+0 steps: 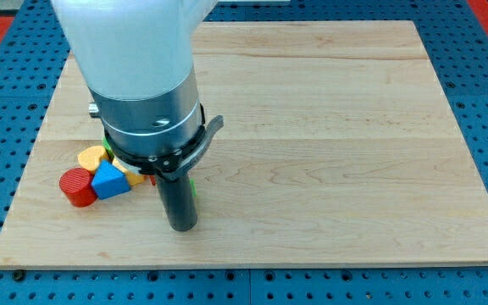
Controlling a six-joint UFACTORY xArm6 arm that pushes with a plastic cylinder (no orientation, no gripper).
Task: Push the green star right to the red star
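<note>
My dark rod comes down from the big arm head at the view's left of centre, and my tip (182, 229) rests on the wooden board (337, 152) near its bottom edge. A green block (194, 186) shows only as a thin sliver on the rod's right side, so its shape cannot be made out. A small red sliver (152, 180) shows just left of the rod under the arm head; the rest of it is hidden. I cannot tell whether my tip touches either block.
Left of the rod lies a cluster: a red cylinder (77, 187), a blue triangular block (110, 181) and a yellow block (91, 157). Another green bit (108, 151) peeks out under the arm head. A blue pegboard table (481, 51) surrounds the board.
</note>
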